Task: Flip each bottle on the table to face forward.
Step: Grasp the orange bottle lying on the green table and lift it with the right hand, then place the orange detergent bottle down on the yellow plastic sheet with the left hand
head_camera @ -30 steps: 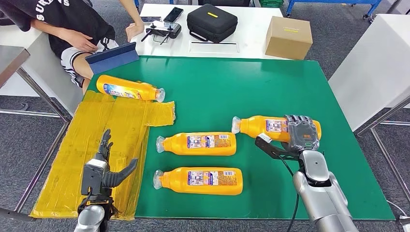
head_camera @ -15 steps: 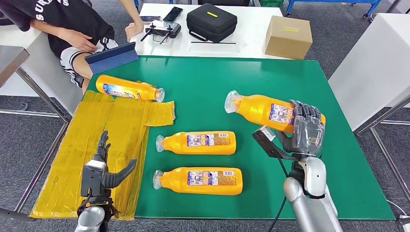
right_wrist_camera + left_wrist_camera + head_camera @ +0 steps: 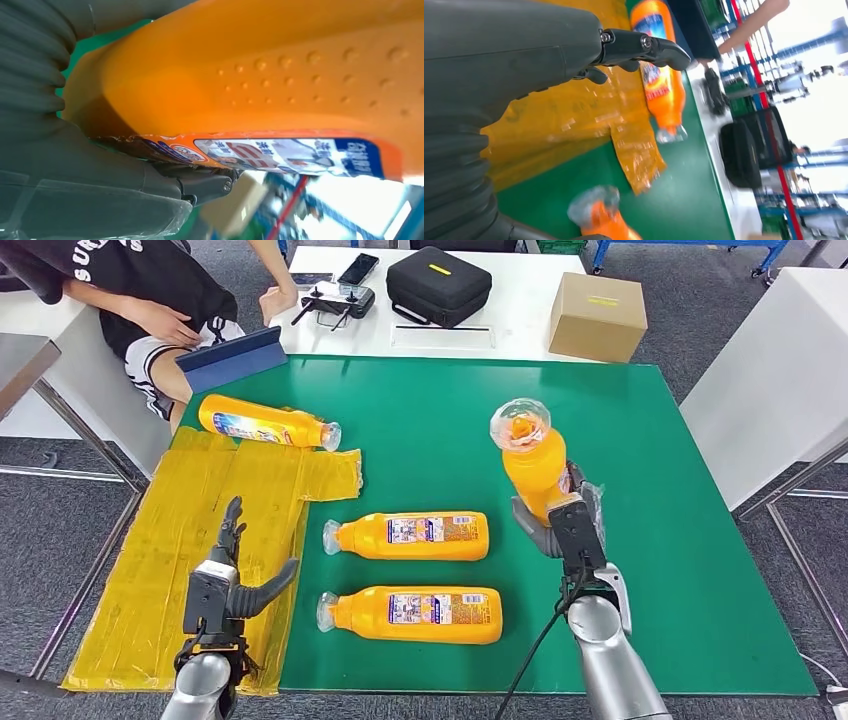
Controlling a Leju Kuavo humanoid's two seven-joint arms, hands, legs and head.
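Nearest, at the front-left table edge, the robot's left hand (image 3: 222, 585) hovers over the crinkled yellow plastic sheet (image 3: 160, 570), fingers spread and holding nothing; just right of it on the green tabletop (image 3: 700, 540) lies the front orange plastic bottle with a printed label (image 3: 412, 614), on its side, clear cap toward the sheet; a second labelled orange bottle (image 3: 410, 537) lies parallel just beyond it; to their right the right hand (image 3: 565, 520) grips the lower body of a lifted orange bottle (image 3: 530, 455), held raised with its clear cap (image 3: 519, 425) uppermost and tipped toward the camera; farther left, a fourth orange bottle (image 3: 265, 423) lies partly on the sheet's far end; beyond the green top, a white table carries a black zip case (image 3: 438, 285) and a brown cardboard box (image 3: 596, 317); a seated person (image 3: 130, 300) is at far left.
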